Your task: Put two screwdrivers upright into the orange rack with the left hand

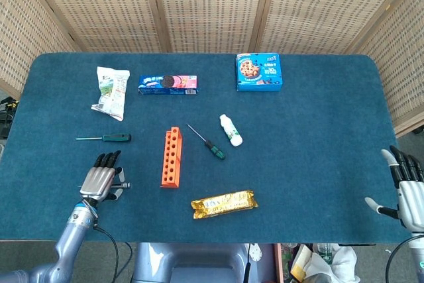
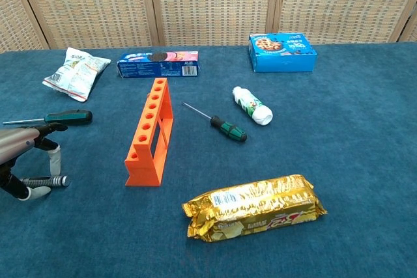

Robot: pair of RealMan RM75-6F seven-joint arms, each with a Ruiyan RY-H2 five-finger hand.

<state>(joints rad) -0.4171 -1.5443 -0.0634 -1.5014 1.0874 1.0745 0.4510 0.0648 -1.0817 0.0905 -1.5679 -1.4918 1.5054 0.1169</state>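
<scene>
While the left hand (image 1: 99, 180) sits low at the near-left table (image 1: 318, 164) edge, its fingers (image 2: 55, 156) curl down over a small knurled silver tool (image 2: 45, 181) lying on the cloth; whether they actually grip it cannot be told. Right hand (image 1: 405, 189) is at the near-right edge, fingers spread, holding nothing. Gold snack bar (image 2: 254, 206) lies well right of the left fingers, nearest the camera. Orange rack (image 1: 171, 157) stands just right of the left fingers, holes up, all unfilled. 2 screwdrivers, both flat on the cloth: screwdriver 1 (image 1: 106, 138) just beyond the left fingertips, screwdriver 2 (image 1: 207, 142) past the rack's far-right side. White bottle (image 1: 230, 130) lies beside screwdriver 2. Furthest out: chip bag (image 1: 111, 92), cookie pack (image 1: 168, 84), blue cookie box (image 1: 259, 72).
</scene>
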